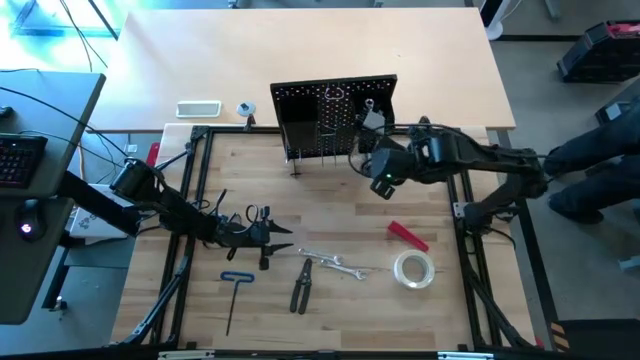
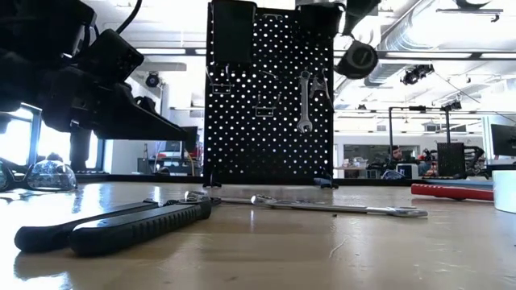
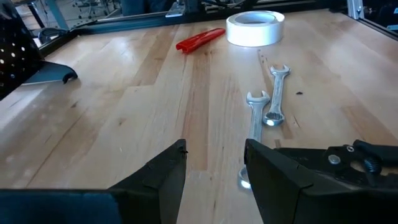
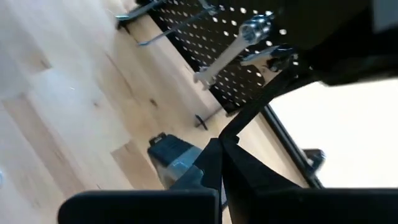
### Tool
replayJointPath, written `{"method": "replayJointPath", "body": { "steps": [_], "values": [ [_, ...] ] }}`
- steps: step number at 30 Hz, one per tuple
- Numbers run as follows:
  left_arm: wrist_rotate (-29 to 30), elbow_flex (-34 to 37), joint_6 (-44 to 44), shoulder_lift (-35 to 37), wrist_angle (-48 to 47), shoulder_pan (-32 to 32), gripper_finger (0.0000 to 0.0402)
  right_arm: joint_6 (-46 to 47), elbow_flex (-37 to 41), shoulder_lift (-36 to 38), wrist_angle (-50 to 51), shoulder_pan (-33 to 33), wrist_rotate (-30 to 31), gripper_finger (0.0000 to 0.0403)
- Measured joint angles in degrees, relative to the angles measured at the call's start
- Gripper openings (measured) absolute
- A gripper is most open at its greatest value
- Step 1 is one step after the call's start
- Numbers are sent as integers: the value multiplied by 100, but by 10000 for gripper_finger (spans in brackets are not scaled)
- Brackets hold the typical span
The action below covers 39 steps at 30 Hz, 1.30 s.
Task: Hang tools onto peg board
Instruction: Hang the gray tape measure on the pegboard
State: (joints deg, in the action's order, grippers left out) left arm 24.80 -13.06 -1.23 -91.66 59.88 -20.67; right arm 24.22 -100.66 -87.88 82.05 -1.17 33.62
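Pegboard (image 1: pixel 335 118) — black, perforated, upright on thin metal legs — at the far middle of the wooden counter (image 1: pixel 330 225), with one silver wrench (image 2: pixel 304 101) hung head-down on its face and a dark bin at its upper corner. Right claw (image 4: pixel 219 144) just in front of the board's right side, fingers pressed together on nothing. Left claw (image 3: pixel 214 163) low over the counter's left half, fingers apart and empty, beside the clear safety glasses (image 1: pixel 255 214).

Loose on the counter nearer the front edge: two silver wrenches (image 3: pixel 266 106) overlapping end to end, open-jawed heads glinting; dark-handled pliers (image 1: pixel 301 286) with handles splayed toward the front; blue T-handle hex key (image 1: pixel 235 297) with a long thin shaft, well to the left. Farther right, clear tape roll (image 1: pixel 413 268) lying flat — pale ring, hollow centre — and just beyond it a red-handled tool (image 1: pixel 408 236) angled across the boards. From counter level, pliers handles thick and matte in the foreground, wrenches stretched thin behind them. On the pale surface behind the counter, a white slab (image 1: pixel 198 108).
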Motion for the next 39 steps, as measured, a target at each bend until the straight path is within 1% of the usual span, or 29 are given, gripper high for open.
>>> {"method": "replayJointPath", "body": {
  "steps": [5, 8, 12, 16, 19, 22, 31, 39],
  "values": [
    [79, 0, 0, 0, 3, 7, 156, -181, 1222, 656, -1153, -31, -128, 0],
    [140, 0, 6, 0, -2, 9, 156, -174, 1839, 794, -1579, 13, 32, 0],
    [150, 0, 19, 0, -13, 17, 156, -177, 2468, 796, -2180, 55, 436, 0],
    [155, 0, -2, 0, -21, 17, 156, -83, 2889, 796, -2678, 81, 1129, 0],
    [153, 0, -20, 0, -24, 48, 156, -20, 3139, 796, -2992, 83, 1553, 0],
    [154, 0, -63, 0, -27, 122, 156, 19, 3287, 796, -3180, 97, 1725, 0],
    [104, 1, -63, 0, -25, 313, 156, -218, 3312, 796, -3681, 336, 1560, 0],
    [66, 0, -63, 0, -33, 330, 156, -382, 3312, 796, -3954, 457, 1544, 0]
  ]
}}
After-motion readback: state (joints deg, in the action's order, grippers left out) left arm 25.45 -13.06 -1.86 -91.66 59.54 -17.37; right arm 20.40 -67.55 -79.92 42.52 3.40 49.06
